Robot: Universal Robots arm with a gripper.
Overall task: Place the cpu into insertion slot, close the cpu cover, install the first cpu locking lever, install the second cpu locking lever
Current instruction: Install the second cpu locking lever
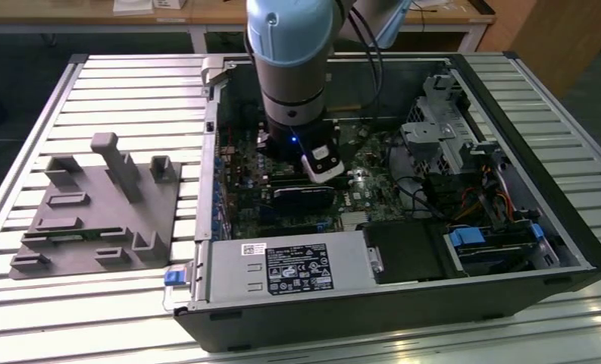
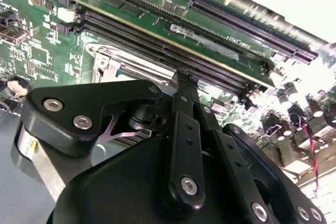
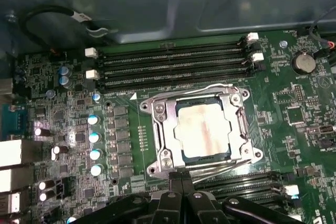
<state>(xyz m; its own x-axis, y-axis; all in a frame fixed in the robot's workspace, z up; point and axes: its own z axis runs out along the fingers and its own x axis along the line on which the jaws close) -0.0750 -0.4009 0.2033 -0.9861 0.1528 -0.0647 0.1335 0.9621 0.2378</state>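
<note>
With the silver-lidded cpu (image 3: 202,135) seated in the silver-rimmed insertion slot (image 3: 157,111) mid-motherboard under the thin silver cpu cover (image 3: 237,124), the black gripper (image 3: 182,184), fingers pressed together on nothing, should press its lever squarely.

The cover (image 3: 199,129) is bright, shiny metal around a dull, smeared cpu (image 3: 202,132). The gripper (image 3: 181,200) is matt black plastic with steel screws. The worktop (image 1: 128,83) is ribbed, glossy metal.

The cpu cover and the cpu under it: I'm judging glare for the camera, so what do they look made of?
The cpu cover looks like bare stamped metal, silvery with bright highlights. The cpu top looks like duller brushed metal, smeared with pale residue.
</note>
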